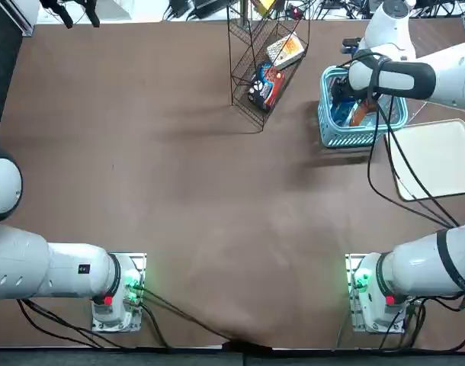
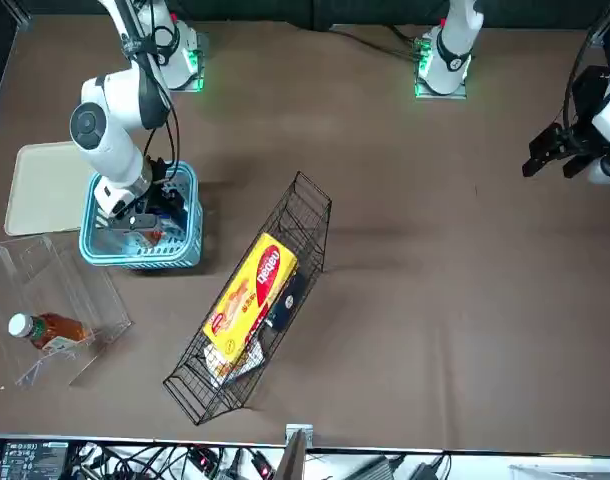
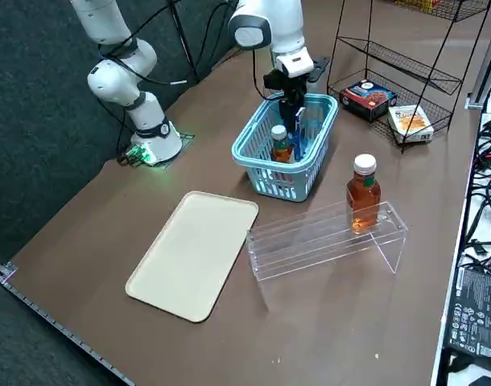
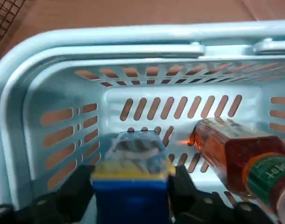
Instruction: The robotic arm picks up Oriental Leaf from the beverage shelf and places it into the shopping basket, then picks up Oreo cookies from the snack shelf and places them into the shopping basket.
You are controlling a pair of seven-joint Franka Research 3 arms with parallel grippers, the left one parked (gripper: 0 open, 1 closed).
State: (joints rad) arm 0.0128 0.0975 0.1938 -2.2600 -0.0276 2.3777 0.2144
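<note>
- A tea bottle (image 3: 281,146) lies in the turquoise basket (image 3: 278,182), its delivery apparently complete.
- The robot's right hand (image 4: 134,171) grips the blue cookie pack (image 4: 131,200) inside the basket, likely the final placement; next, it should loosen its grip and lift clear.

A matte brown desk (image 3: 350,314) carries a turquoise slotted plastic basket (image 3: 284,181). Beside it lies a cream rounded-rectangle tray (image 3: 193,256).

soft overhead light, faint shadows, blurred close-up
</note>
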